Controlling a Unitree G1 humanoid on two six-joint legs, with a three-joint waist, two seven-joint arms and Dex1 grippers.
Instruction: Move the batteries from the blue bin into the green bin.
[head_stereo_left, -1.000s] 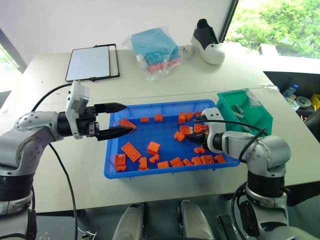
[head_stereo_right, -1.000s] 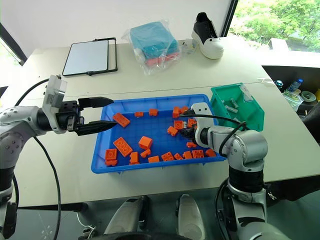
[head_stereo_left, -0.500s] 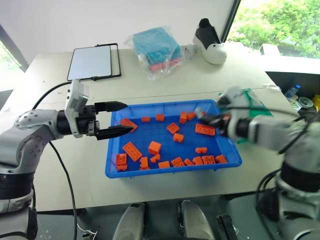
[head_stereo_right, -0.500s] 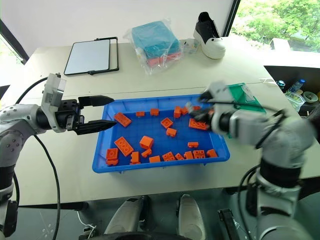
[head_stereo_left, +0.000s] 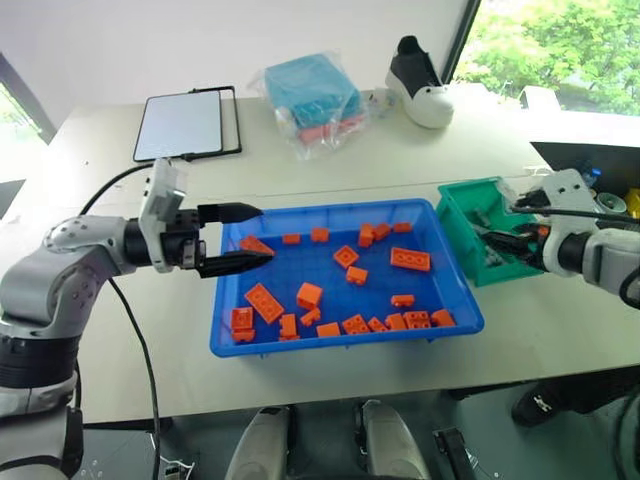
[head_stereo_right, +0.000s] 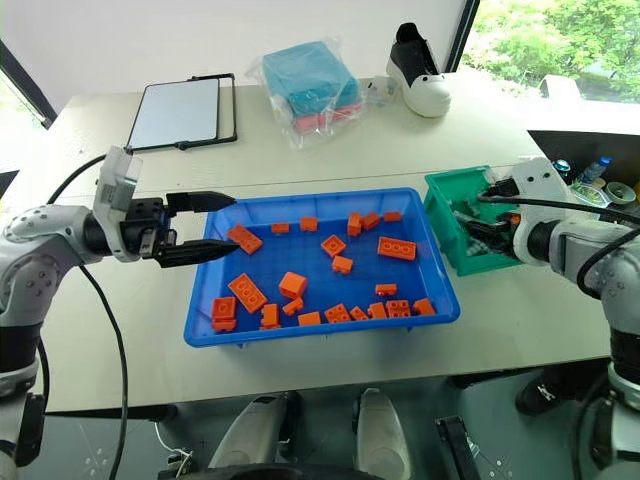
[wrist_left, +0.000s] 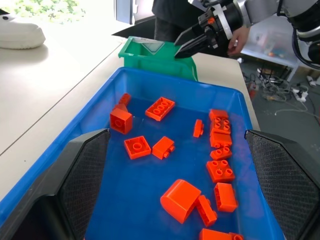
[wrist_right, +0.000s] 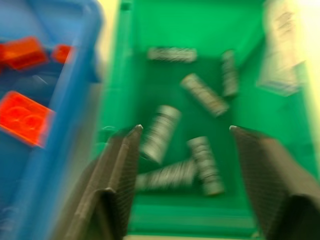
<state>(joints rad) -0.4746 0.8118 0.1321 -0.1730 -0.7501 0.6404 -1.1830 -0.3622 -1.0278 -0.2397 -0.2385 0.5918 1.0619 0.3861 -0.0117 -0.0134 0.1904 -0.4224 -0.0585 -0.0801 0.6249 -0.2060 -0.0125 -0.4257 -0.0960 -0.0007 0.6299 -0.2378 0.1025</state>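
Six or so batteries are seen lying loose on the floor of the green bin, some crossing one another, none held. The green bin stands on the surface just beside the right end of the blue bin. Whether the two bins touch cannot be told. The blue bin holds only scattered orange bricks; no battery can be made out among them.

The right claw is poised over the green bin with its fingers spread apart and nothing between them, the batteries lying below the gap. In the head views the right claw is seen reaching in over the green bin's outer side.

The left claw is held level above the left end of the blue bin, pointing across it toward the green bin. Its fingers are parted, one above the other in the head views, and nothing is gripped; in its own wrist view the bricks lie between and beyond the fingers.

Farther back on the surface a tablet in a black frame is laid flat, a clear plastic bag with a blue packet lies beside it, and a black-and-white shoe is set near the far edge.
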